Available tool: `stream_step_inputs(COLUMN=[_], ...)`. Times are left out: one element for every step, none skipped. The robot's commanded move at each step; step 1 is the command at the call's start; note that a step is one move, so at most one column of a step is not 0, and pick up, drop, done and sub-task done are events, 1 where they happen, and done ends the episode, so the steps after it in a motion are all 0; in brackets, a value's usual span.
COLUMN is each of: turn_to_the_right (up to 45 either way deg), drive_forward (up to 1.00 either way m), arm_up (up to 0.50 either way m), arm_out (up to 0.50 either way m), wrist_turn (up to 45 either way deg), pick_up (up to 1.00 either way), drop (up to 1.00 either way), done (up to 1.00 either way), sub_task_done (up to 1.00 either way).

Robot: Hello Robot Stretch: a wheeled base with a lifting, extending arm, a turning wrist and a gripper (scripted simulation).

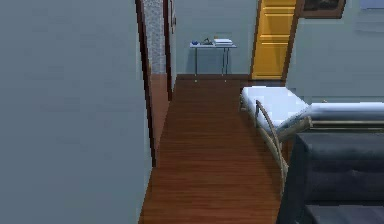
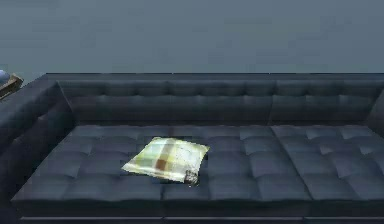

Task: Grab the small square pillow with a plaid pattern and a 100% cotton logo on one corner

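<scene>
The forward view looks ahead and somewhat down along a wooden floor (image 1: 210,140) between a grey wall (image 1: 70,100) on the left and a bed (image 1: 275,105) on the right, toward a small worktop (image 1: 212,48) and a yellow door (image 1: 274,40) at the far end. One end of a dark sofa (image 1: 335,180) stands at its near right corner. The arm side view faces that sofa (image 2: 260,140) square on and from close by, looking slightly down on its seat, with the plaid pillow (image 2: 167,160) near, just left of centre.
</scene>
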Motion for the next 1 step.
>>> stream_step_inputs(turn_to_the_right=[0.0], drive_forward=[0.00], arm_up=[0.50], arm_out=[0.00], wrist_turn=[0.0], pick_up=[0.00], drop=[0.00], done=[0.00], sub_task_done=[0.00])
